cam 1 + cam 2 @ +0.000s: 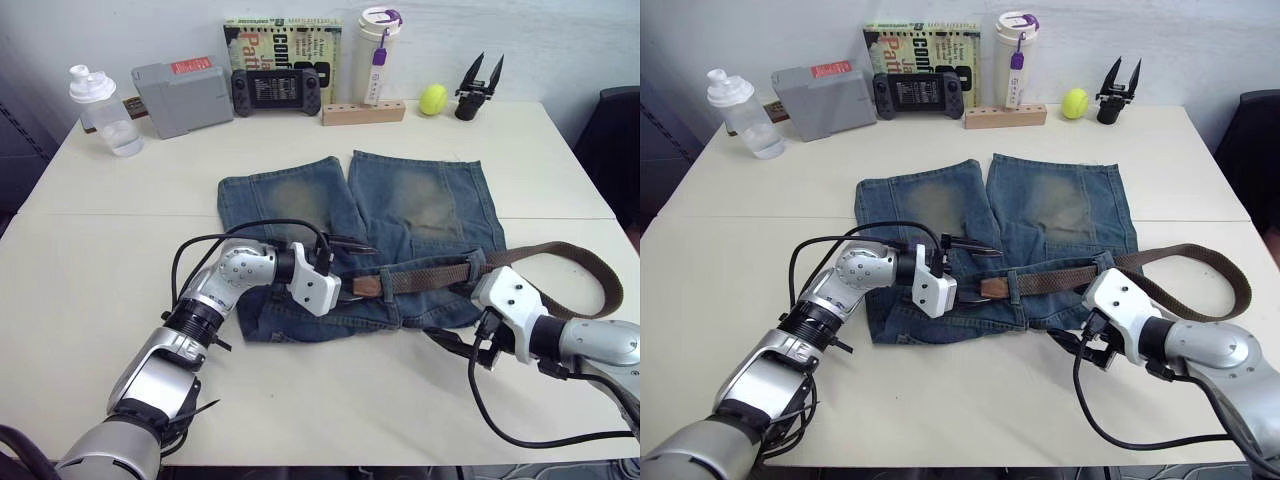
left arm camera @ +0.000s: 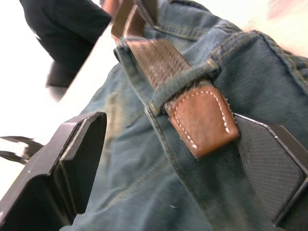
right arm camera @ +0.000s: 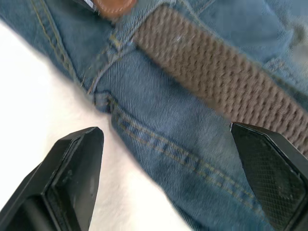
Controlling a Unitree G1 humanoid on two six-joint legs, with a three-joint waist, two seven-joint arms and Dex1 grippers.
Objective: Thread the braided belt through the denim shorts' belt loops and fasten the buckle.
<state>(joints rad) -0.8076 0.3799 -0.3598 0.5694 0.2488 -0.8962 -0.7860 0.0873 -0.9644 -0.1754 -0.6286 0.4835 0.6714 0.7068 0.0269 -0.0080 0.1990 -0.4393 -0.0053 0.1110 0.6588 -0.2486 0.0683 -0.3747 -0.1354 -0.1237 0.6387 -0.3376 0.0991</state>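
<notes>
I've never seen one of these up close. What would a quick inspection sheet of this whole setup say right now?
Surface: white table.
Job's things: shorts lying flat; belt along the waistband, tan tip just through a loop, rest curling off to the right.
Clutter: bottle, grey box, game console, book, cup, wooden block, ball, spare pincer.
Grippers: left pincer open at the tip; right pincer open over the waistband.
Cables: black cables on both arms.
Surroundings: pale wall.

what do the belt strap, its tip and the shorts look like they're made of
The braided belt strap looks like woven cord or fabric, matte brown; the plaited weave shows clearly. Its tan tip looks like smooth leather, possibly faux, with pale stitching round the edge. The denim shorts look like cotton denim: blue twill weave, yellow seam thread, faded patches on the legs.
</notes>
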